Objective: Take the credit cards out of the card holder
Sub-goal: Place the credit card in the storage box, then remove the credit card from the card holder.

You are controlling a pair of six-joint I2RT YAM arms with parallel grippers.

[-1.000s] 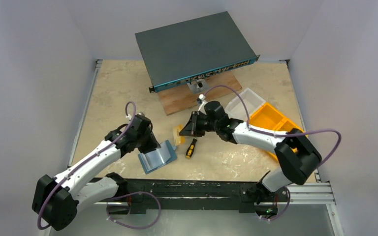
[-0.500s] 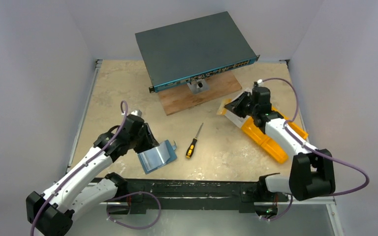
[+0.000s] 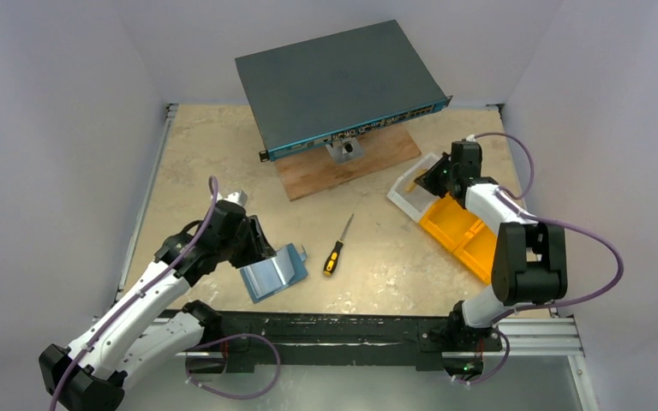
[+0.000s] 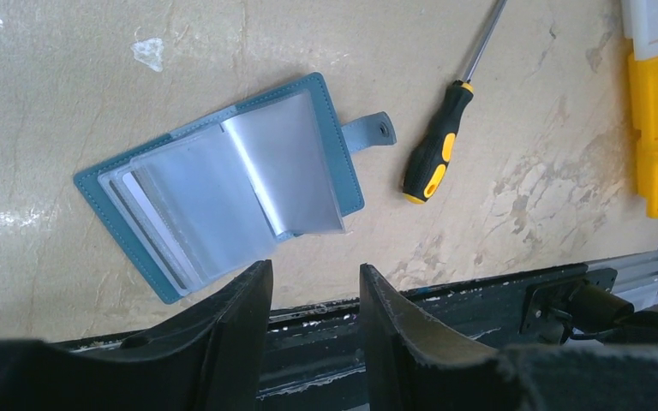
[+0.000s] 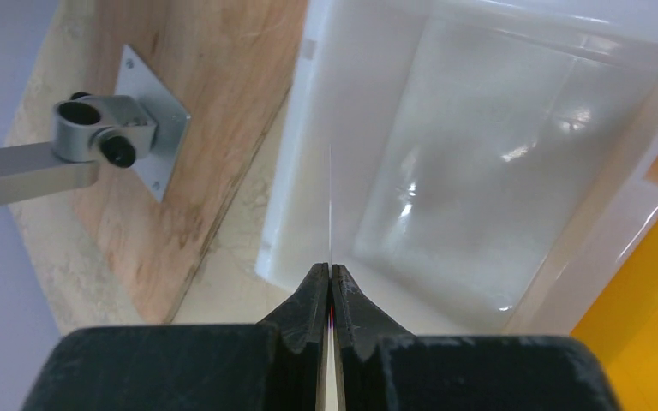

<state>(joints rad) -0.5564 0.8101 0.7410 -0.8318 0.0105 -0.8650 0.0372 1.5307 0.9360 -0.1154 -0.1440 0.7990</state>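
The card holder (image 4: 223, 184) is lying open and flat on the beige table (image 4: 94, 77), near the table's front edge and to the left of centre, with its teal cover facing down, its clear plastic sleeves fanning upward, and its snap tab (image 4: 375, 133) pointing toward the screwdriver (image 4: 433, 154). At least 1 pale card is showing inside the sleeves on the holder's left half. The left gripper (image 4: 314, 270) is hovering above the far edge of the holder, its 2 black fingers (image 4: 231, 334) standing partly apart with nothing between them and not touching the holder. The screwdriver, with a black and yellow handle, is lying just beside the holder on its right, its shaft pointing away toward the far side of the table. The right gripper (image 5: 331, 270) is reaching over the far right of the table, its fingers pressing together on 1 thin card (image 5: 331, 205), which is showing edge-on as a fine line standing above the white bin (image 5: 497, 171). Whether the card is touching the bin I cannot tell. A yellow bin (image 5: 643, 291) is sitting against the white bin's right side. To the left of the white bin a wooden board (image 5: 214, 128) is lying on the table, carrying a metal bracket (image 5: 116, 133), and the dark network switch (image 3: 338, 81) is resting tilted above that board at the back of the table.
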